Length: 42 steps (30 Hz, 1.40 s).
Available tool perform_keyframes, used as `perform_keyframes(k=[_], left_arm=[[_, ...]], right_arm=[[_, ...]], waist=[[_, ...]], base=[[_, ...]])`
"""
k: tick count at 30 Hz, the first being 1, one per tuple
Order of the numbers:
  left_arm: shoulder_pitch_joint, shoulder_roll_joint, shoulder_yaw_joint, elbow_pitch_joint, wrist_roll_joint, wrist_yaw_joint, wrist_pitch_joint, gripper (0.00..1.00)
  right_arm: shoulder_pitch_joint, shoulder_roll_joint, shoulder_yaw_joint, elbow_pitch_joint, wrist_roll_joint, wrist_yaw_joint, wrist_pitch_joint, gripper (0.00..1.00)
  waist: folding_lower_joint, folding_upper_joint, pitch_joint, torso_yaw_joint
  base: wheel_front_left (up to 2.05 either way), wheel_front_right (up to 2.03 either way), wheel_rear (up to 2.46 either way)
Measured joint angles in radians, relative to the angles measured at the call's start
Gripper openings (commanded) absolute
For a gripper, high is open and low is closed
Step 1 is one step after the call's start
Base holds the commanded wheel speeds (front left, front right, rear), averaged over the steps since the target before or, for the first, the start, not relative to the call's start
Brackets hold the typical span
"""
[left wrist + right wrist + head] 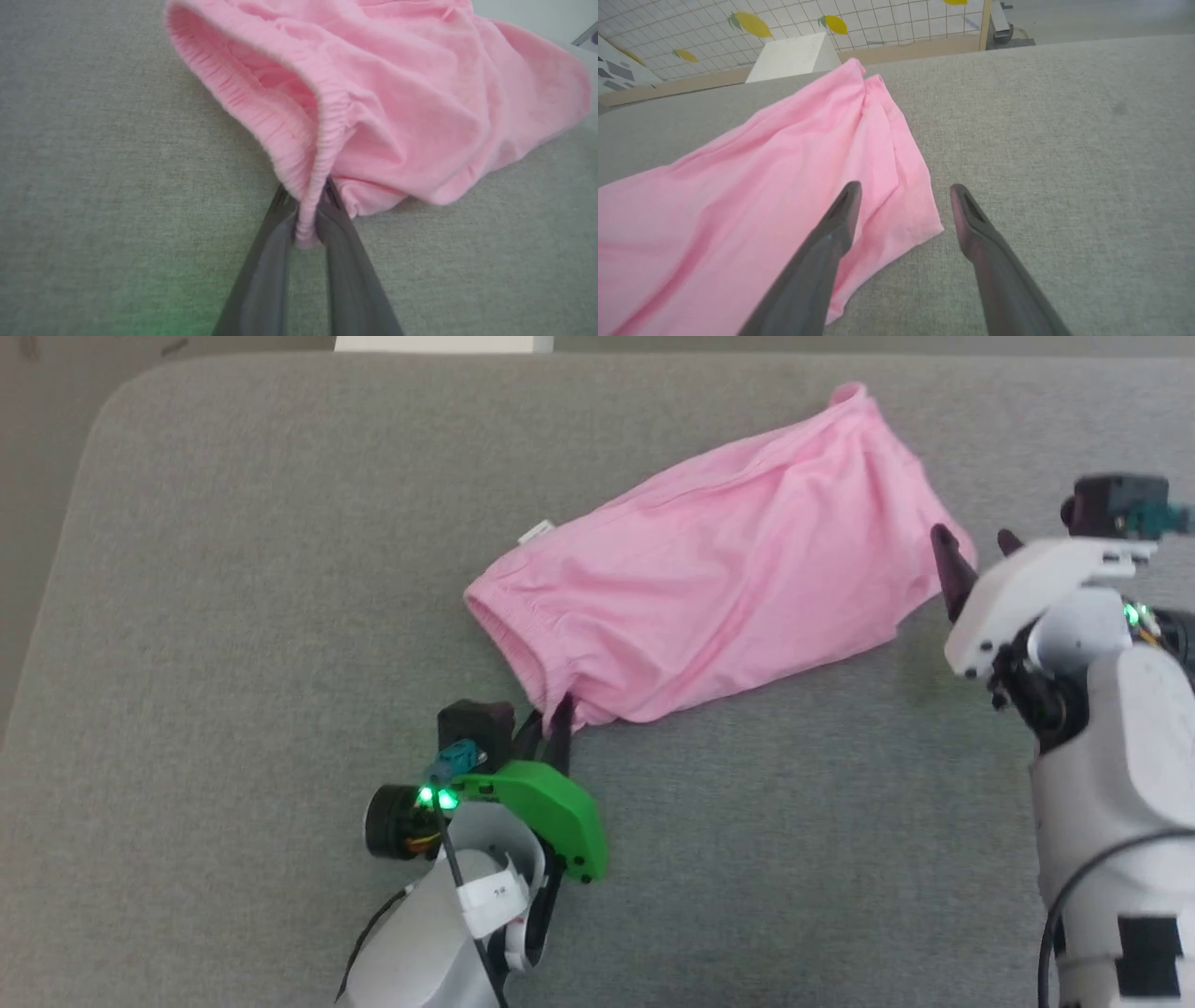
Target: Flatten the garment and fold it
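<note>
1. Here the garment (719, 579) lies on the grey tabletop (233, 616). Its long axis runs from the gathered waistband (327, 135) at the near left to the leg hem at the far right.
2. The left tool (553, 709) is at the waistband's near corner, clenched on the elastic. Its wrist view shows the band pinched between the two dark fingers.
3. The right tool (973, 537) is the nearer one to the opposite end. It sits just beside the hem with its fingers spread wide, grasping nothing.
4. In the right wrist view the hem's near corner falls between those spread fingers, one over cloth and the other over bare tabletop. Whether either finger touches the fabric I cannot tell.
5. As I judge it, the coming move turns on closing over that corner, so both ends can be pulled apart along the long axis.
6. The left forearm reaches in low from the near side, fingers pointing away from the robot. The right arm comes in from the right edge, fingers aimed up and to the left in the head view.
7. The cloth is wrinkled and not yet flat.
</note>
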Motion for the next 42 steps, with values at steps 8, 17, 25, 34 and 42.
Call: perform_keyframes(k=[8, 17, 25, 34, 42], left_arm=[[-0.038, -0.021, -0.026, 0.007, 0.002, -0.013, -0.025, 0.0], [-0.045, -0.028, -0.034, 0.023, -0.007, -0.016, -0.039, 0.0], [0.011, 0.043, -0.029, -0.048, -0.042, -0.036, -0.003, 0.0], [0.107, 0.165, -0.041, -0.232, -0.067, -0.044, 0.144, 0.0], [0.183, 0.229, -0.033, -0.37, -0.094, 0.0, 0.225, 0.0]], right_arm=[[-0.142, -0.028, -0.047, 0.167, -0.114, 0.0, 0.137, 1.0], [-0.155, -0.057, -0.01, 0.177, -0.08, 0.0, 0.257, 0.0], [0.049, -0.049, 0.062, -0.051, 0.093, 0.0, 0.202, 0.0], [0.383, -0.026, 0.064, -0.47, 0.197, 0.0, 0.289, 0.0], [0.593, -0.001, 0.036, -0.641, 0.204, 0.0, 0.341, 0.0]], waist=[[0.0, 0.0, 0.055, 0.05], [0.0001, 0.0, 0.048, 0.065], [0.0001, 0.0, -0.015, 0.026], [0.0, 0.0, -0.08, -0.04], [0.0, 0.0, -0.092, -0.081]], base=[[0.0, 0.0, 0.0], [0.0, 0.0, 0.0], [0.0, 0.0, 0.0], [0.0, 0.0, 0.0], [0.0, 0.0, 0.0]])
